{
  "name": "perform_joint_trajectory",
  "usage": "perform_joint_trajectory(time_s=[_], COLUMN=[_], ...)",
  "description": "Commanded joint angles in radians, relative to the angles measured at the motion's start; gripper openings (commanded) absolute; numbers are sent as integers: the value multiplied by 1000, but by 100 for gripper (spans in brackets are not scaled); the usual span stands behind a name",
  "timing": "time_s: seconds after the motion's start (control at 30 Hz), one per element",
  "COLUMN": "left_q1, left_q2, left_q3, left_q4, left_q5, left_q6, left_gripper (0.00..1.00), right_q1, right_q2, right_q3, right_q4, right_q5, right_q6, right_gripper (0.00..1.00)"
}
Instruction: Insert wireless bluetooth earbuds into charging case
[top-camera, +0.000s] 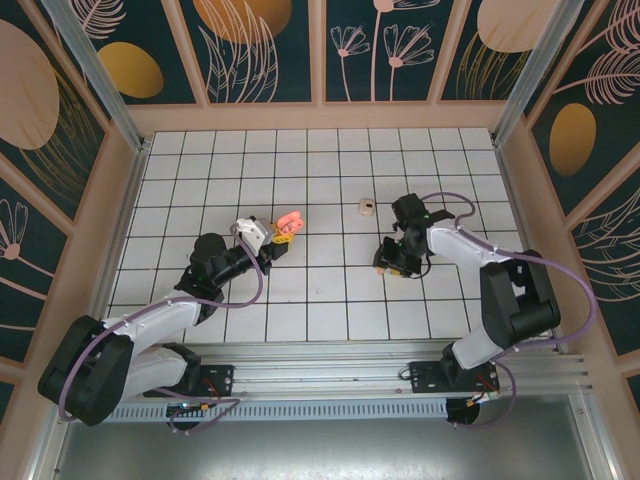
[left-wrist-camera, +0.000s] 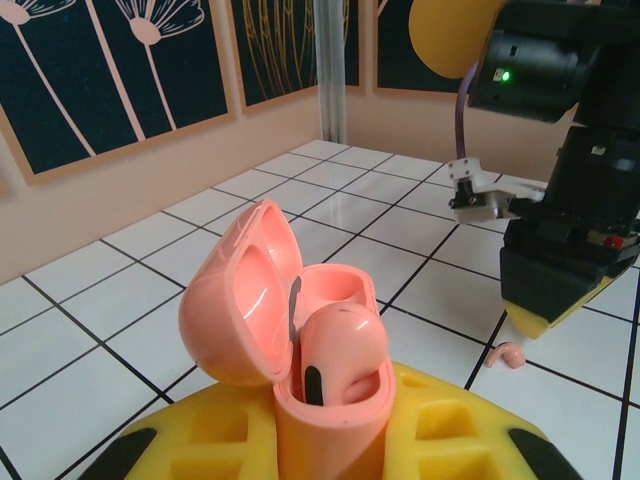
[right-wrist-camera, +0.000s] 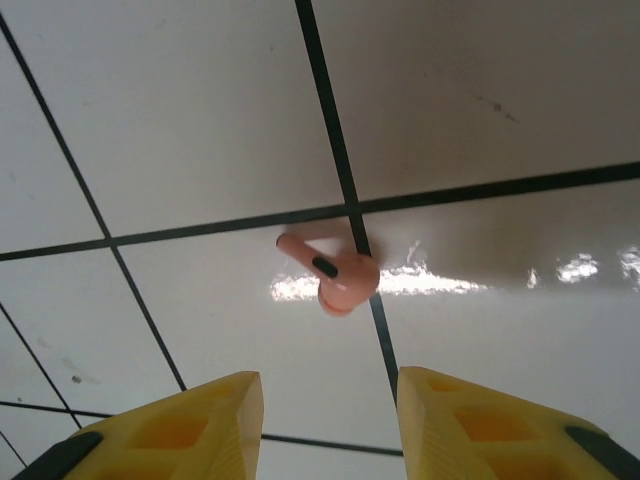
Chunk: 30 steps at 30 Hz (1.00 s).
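Now on the 2nd bud: one salmon-pink earbud (left-wrist-camera: 340, 345) sits seated in the open pink charging case (left-wrist-camera: 250, 310). The left gripper (left-wrist-camera: 330, 450) clamps the case upright, lid tilted back. The 2nd pink earbud (right-wrist-camera: 335, 278) lies loose on the white tile floor (right-wrist-camera: 200, 120), across a grout line. Right gripper (right-wrist-camera: 330, 420) hangs just above it, jaws apart, nothing btwn them. Next, prob.: drop down, straddle the bud, pinch w/o flicking it, then carry it to the free slot (left-wrist-camera: 335, 285).
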Motion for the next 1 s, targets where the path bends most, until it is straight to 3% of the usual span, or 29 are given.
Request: perform_joint_trajectory(time_s=[0.0, 0.5, 0.77, 0.97], left_q1=[-3, -4, -4, -4], left_q2=[-5, -6, -8, -10], left_q3=[2, 6, 11, 12], left_q4=[30, 24, 21, 19], left_q5=[1, -1, 4, 3], left_q6=[-6, -6, -9, -9], left_gripper=[14, 14, 14, 14], right_q1=[-6, 33, 67, 71], right_q2=[35, 109, 117, 112], right_q3=[-2, 11, 64, 134], right_q4=[46, 101, 103, 7], right_q5=[-20, -112, -114, -41], right_q6=[-7, 12, 21, 7], right_gripper=[41, 40, 40, 40])
